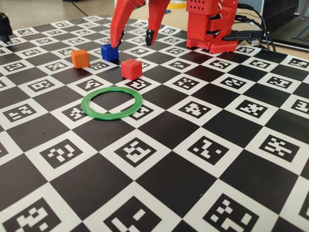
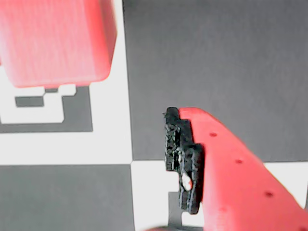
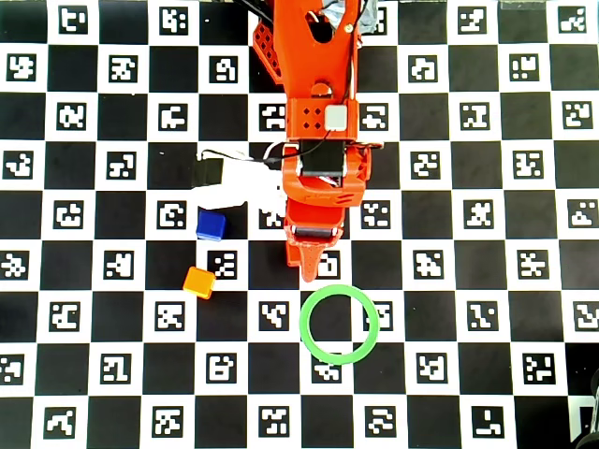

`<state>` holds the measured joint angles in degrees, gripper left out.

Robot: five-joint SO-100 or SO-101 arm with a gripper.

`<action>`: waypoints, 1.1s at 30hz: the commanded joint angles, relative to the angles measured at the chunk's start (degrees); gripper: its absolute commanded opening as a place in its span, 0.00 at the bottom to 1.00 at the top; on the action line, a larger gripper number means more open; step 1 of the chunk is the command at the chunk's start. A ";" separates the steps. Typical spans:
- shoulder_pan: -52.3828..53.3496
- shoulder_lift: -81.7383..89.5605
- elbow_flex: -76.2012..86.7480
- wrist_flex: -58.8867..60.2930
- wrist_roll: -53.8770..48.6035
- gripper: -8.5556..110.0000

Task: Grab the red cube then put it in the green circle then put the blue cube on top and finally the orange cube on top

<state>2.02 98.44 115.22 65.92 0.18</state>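
Orange cube [image 1: 80, 58]: sitting leftmost on the checkerboard mat [image 1: 159, 183] in the fixed view, on a white marker square, apart from the other cubes; in the overhead view [image 3: 198, 282] it is lying below and slightly left of the blue cube.

Blue cube [image 1: 109, 51]: resting just right of the orange cube and farther back in the fixed view, with the left red finger [image 1: 117, 26] hanging directly in front of it; in the overhead view [image 3: 211, 224] it is standing well left of the arm.

Red cube [image 1: 131, 68]: sitting between the blue cube and the green ring in the fixed view, outside the ring, below the spread fingers; filling the upper left corner of the wrist view [image 2: 55, 41], blurred; partly visible in the overhead view, just left of the gripper's finger tip.

Green ring [image 1: 112, 104]: lying flat on the mat, nothing inside it, nearer the camera than the three cubes in the fixed view; just below the gripper tip in the overhead view [image 3: 339, 324].

Gripper [image 1: 136, 37]: hanging above the mat with its jaws spread wide, gripping nothing; the red cube is lying just beneath the gap, untouched.

Finger with black pad [image 2: 185, 163]: entering the wrist view from the lower right, clear of the red cube.

Arm base [image 1: 212, 24]: standing at the back right of the mat in the fixed view.
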 commanded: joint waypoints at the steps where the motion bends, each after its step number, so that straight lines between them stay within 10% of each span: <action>1: 0.97 -0.70 0.09 -3.25 -2.11 0.45; 33: 2.46 -9.93 -0.62 -12.30 -6.68 0.41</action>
<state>3.60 87.71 117.33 54.58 -6.50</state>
